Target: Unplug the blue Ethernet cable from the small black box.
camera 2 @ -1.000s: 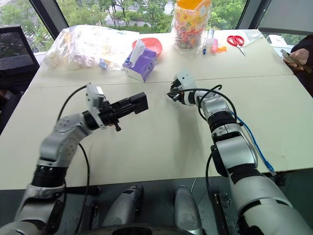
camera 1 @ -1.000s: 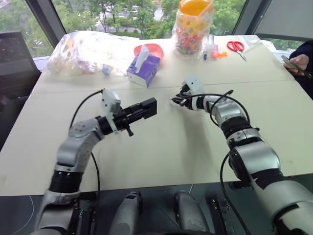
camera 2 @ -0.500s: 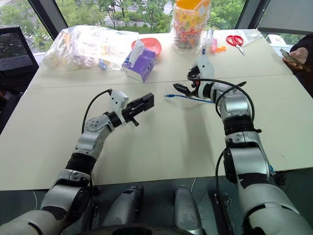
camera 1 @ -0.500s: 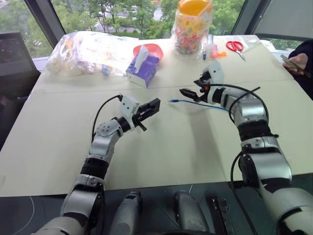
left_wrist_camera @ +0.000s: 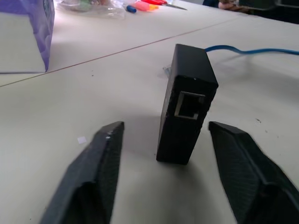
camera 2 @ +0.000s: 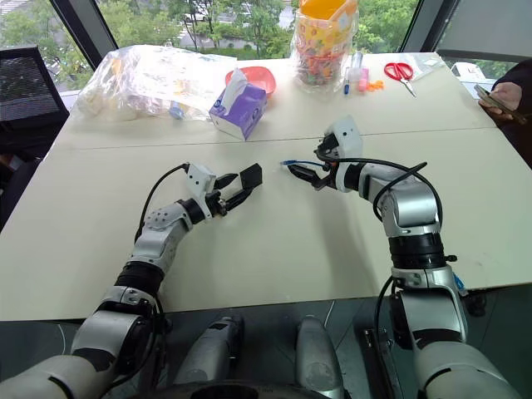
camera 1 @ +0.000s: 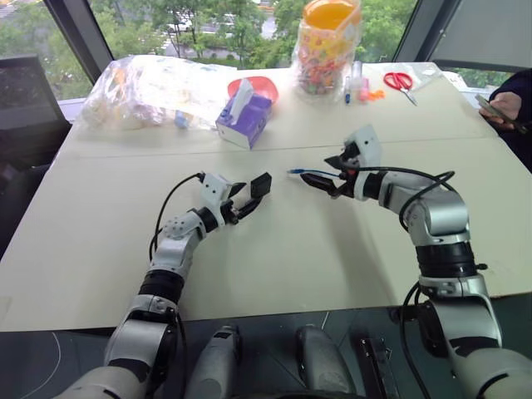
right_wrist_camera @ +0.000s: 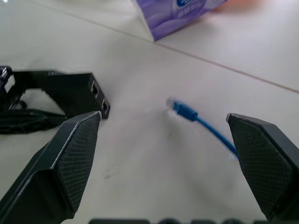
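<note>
Matte black box [left_wrist_camera: 187, 102] with grey-framed port; light-blue Ethernet cable [right_wrist_camera: 196, 116] at its two o'clock; purple tissue box [camera 1: 244, 118]; red-handled scissors [camera 1: 401, 81]; cream table [camera 1: 283, 249].

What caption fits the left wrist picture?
The small black box stands upright between the open left hand, its port empty, the blue Ethernet cable behind.

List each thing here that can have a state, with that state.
blue Ethernet cable: unplugged, plug lying free on the table.
small black box: standing on end on the table, port empty, released.
left gripper: open, fingers either side of the box.
right gripper: open, holding nothing.
</note>
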Available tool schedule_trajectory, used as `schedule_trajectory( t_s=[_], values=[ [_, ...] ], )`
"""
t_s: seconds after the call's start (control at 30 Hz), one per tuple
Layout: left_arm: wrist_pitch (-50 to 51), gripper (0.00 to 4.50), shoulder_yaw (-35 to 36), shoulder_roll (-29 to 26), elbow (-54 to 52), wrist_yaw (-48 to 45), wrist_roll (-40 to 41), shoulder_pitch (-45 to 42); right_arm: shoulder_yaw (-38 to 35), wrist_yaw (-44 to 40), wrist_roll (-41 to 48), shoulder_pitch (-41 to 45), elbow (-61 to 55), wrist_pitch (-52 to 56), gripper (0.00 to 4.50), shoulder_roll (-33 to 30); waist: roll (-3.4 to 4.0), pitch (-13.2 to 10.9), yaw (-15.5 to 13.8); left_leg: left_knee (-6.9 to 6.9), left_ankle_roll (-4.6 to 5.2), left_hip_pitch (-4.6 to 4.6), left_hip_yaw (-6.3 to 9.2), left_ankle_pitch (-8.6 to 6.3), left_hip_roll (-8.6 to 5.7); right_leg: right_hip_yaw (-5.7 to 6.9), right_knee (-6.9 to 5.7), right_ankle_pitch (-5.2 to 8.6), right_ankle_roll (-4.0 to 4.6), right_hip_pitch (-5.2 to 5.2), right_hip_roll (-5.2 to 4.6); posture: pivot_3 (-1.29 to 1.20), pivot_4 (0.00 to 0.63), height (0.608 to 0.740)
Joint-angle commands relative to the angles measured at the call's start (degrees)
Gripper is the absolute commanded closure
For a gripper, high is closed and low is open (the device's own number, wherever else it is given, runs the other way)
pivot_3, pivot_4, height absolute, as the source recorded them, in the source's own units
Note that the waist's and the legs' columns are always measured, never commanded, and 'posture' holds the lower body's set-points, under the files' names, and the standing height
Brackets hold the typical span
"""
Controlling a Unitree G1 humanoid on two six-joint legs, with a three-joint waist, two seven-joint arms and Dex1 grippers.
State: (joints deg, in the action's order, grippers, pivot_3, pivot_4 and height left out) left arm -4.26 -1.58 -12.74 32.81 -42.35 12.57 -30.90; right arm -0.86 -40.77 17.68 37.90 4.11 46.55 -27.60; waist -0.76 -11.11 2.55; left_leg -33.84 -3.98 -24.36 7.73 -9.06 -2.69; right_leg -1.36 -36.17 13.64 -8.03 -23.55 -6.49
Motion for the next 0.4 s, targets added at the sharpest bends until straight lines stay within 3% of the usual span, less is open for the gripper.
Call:
schedule_trajectory(
  t_s=[0.03,0.4],
  values=[
    [5.17,0.03,1.52,-2.94,-6.34,-0.67,1.45,4.13,0.06,-2.56,1.6,-1.19,-5.26,0.32,0.0,-2.73,0.01,0.0,0.08,0.01,0.0,0.0,0.0,0.0,0.0,0.0,0.0,0.0,0.0,-0.01,0.0,0.0,0.15,0.728],
    [26.01,0.03,9.8,-11.16,-39.45,4.77,11.49,16.85,-0.48,-9.84,6.05,-9.04,-14.13,0.1,0.0,-10.29,0.0,-0.01,-0.8,-0.07,0.04,-0.07,0.0,-0.06,0.05,0.02,0.12,0.14,0.26,0.03,-0.04,0.0,0.15,0.728]
  ],
)
